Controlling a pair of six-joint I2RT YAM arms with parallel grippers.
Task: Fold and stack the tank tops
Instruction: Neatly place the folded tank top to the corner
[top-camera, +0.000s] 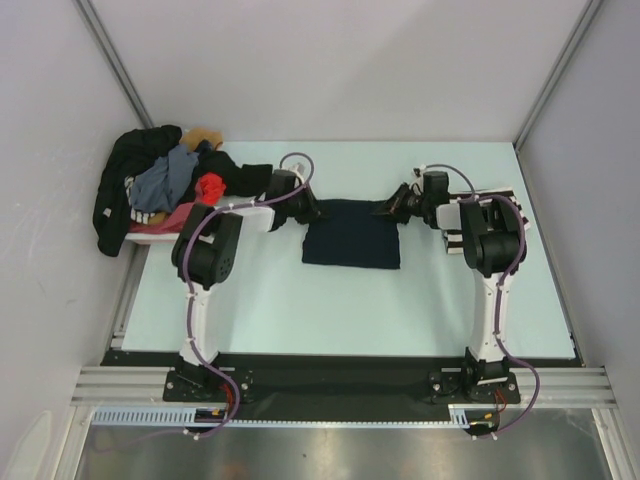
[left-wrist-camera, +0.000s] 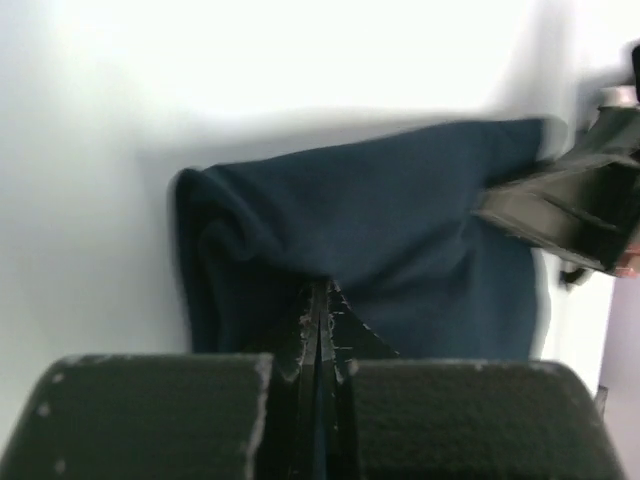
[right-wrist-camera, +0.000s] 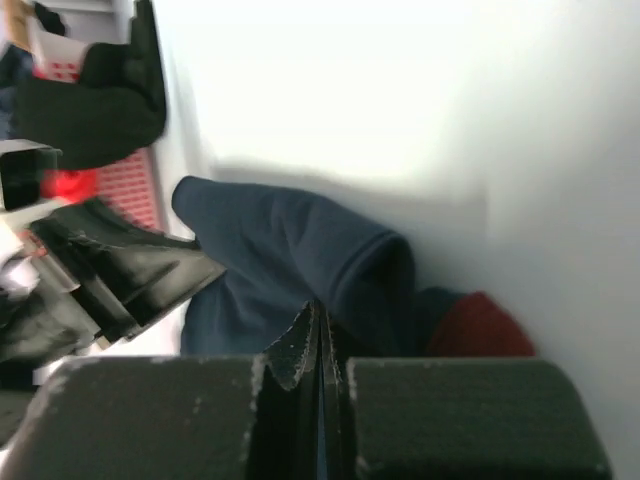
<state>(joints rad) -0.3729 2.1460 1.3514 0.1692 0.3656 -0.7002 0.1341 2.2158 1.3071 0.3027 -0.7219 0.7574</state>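
Seen from above, a pink basket (top-camera: 160, 232) at the table's (top-camera: 300, 310) far left corner is heaped with loose clothes (top-camera: 150, 190), black, grey-blue and red, some spilling over its rim. My left gripper (left-wrist-camera: 320, 300) meets the far left corner of the navy top (top-camera: 352, 235), which lies mid-table as a dark, soft-edged rectangle. My right gripper (right-wrist-camera: 318, 320) meets its far right corner. The striped top (top-camera: 453, 238) lies on the table at the far right, mostly hidden under my right arm, with only black-and-white bands showing beside it. The overhead view cannot show how my jaws stand; the wrist views do. The left wrist view shows my left jaws pressed together on a pinch of matte navy knit, the cloth bunching into rounded folds at its left edge, with my right gripper at the far corner. The right wrist view shows my right jaws likewise closed tight on the same top, its thick hem rolled into a curve. Only this view shows a patch of dark red trim (right-wrist-camera: 480, 325) under the fold. It also catches the basket's pink lattice wall behind my left gripper.
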